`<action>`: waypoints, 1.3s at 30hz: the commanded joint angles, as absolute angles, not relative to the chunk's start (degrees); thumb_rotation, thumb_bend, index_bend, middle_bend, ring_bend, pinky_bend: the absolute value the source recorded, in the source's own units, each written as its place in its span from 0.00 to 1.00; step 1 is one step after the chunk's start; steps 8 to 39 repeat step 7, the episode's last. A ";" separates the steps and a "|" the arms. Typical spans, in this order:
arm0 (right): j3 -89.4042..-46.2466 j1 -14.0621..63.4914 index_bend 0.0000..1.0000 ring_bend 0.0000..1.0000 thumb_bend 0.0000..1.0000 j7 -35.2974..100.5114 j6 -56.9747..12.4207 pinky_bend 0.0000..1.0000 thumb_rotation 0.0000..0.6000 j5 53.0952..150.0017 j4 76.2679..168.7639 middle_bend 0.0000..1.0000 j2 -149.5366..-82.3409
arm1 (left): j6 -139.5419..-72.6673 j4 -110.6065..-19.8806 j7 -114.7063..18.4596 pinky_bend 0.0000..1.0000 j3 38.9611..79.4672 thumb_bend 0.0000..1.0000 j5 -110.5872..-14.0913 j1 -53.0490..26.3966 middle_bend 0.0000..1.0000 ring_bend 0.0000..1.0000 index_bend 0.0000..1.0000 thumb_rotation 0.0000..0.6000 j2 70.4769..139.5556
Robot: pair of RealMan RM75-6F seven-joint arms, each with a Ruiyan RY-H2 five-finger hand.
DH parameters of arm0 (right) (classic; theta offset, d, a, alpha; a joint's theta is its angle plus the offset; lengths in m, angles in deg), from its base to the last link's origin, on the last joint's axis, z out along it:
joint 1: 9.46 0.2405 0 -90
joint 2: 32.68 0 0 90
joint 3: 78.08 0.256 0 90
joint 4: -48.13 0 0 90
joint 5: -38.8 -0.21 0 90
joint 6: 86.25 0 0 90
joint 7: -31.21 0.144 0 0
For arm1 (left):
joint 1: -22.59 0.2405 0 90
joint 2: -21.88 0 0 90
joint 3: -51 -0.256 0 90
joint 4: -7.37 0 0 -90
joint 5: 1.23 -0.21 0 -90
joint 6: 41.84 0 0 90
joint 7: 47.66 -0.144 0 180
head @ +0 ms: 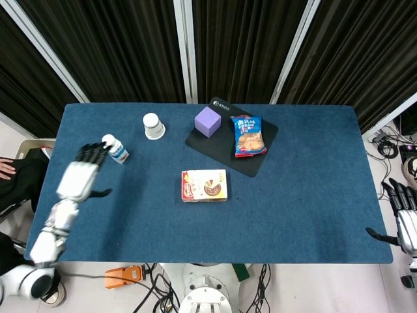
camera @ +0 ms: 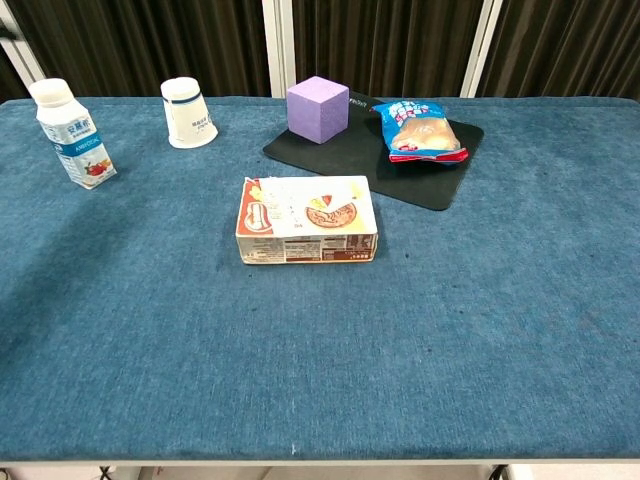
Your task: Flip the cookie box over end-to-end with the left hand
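The cookie box lies flat near the middle of the blue table, picture side up; the chest view shows the cookie box with nothing touching it. My left hand hovers far to the left over the table's left part, fingers spread, holding nothing, well apart from the box. It is out of the chest view. My right hand hangs off the table's right edge, fingers apart and empty.
A small milk bottle stands close to my left hand. A white paper cup sits upside down behind it. A purple cube and a blue snack bag rest on a black mat at the back.
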State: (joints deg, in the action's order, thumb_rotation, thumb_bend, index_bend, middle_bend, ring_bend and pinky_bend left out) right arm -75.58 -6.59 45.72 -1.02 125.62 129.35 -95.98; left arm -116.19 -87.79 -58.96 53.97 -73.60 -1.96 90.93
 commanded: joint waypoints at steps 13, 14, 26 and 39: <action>-75.93 -7.14 0.00 0.00 0.00 46.85 0.13 0.00 1.00 126.74 129.04 0.00 -97.31 | -133.81 -86.08 -47.27 0.00 47.23 0.05 -77.80 15.48 0.00 0.00 0.04 1.00 89.12; -75.93 -7.14 0.00 0.00 0.00 46.85 0.13 0.00 1.00 126.74 129.04 0.00 -97.31 | -133.81 -86.08 -47.27 0.00 47.23 0.05 -77.80 15.48 0.00 0.00 0.04 1.00 89.12; -75.93 -7.14 0.00 0.00 0.00 46.85 0.13 0.00 1.00 126.74 129.04 0.00 -97.31 | -133.81 -86.08 -47.27 0.00 47.23 0.05 -77.80 15.48 0.00 0.00 0.04 1.00 89.12; -75.93 -7.14 0.00 0.00 0.00 46.85 0.13 0.00 1.00 126.74 129.04 0.00 -97.31 | -133.81 -86.08 -47.27 0.00 47.23 0.05 -77.80 15.48 0.00 0.00 0.04 1.00 89.12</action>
